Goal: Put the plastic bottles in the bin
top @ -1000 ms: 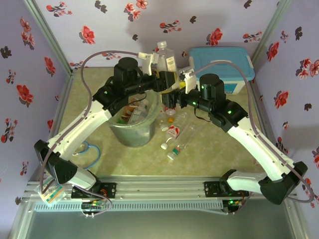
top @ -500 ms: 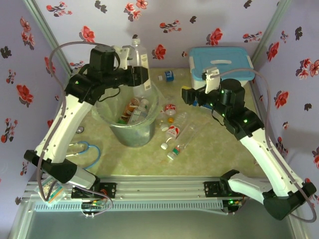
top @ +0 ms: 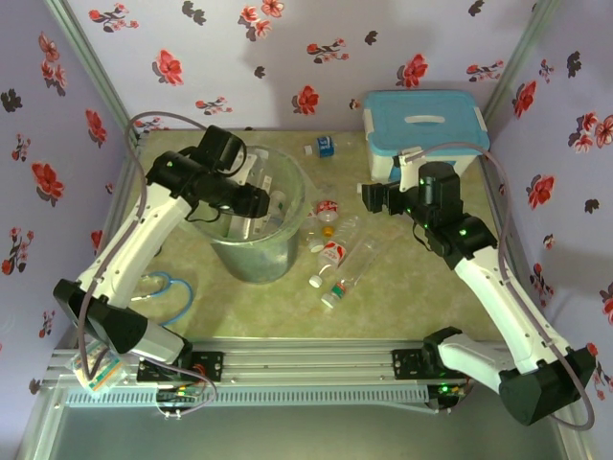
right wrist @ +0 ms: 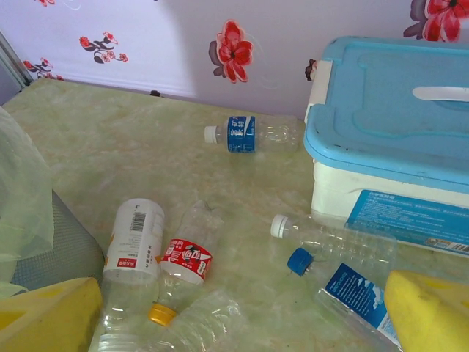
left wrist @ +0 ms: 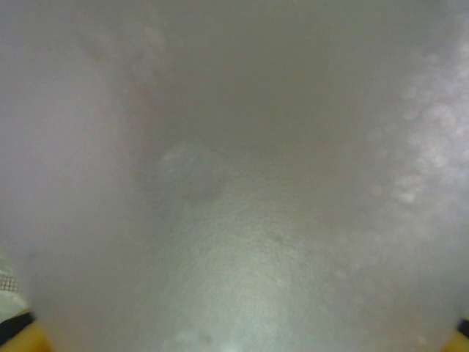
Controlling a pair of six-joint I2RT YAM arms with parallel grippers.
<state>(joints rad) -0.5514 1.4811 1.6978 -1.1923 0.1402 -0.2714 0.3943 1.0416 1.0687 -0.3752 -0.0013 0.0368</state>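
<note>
— While the top view puts the left gripper [top: 259,199] inside the bin [top: 257,261], is it gripping anything?
— Cannot tell; its wrist view blurs. Right gripper [right wrist: 238,319] gapes empty above plastic bottles [right wrist: 249,134] lying on the desk [right wrist: 110,139].

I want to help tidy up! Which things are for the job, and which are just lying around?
For the job: bin; blue-label bottle by the wall; red-label bottle; white-label bottle.
Just lying about: box with a blue lid; blue loop left of the bin.
</note>
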